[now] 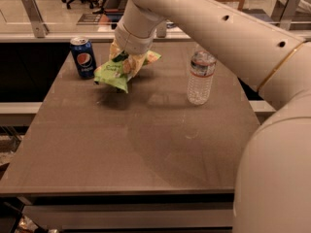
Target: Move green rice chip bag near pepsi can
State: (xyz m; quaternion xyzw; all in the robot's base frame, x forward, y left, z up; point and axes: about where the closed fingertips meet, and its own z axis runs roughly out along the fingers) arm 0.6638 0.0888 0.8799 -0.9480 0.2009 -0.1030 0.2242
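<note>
One light-green crinkly snack bag (114,74), one dark blue soda can (83,57), one clear plastic bottle (200,77), one end effector (128,60) gripping the bag's top.

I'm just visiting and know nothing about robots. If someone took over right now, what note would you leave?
Tool: shut on the green rice chip bag, over the far part of the table, left in view.
Things: the bag hangs just off the surface, right of the pepsi can; a water bottle stands farther right.
Done: bag lifted and beside the can.
Left: lower it, release, withdraw.
</note>
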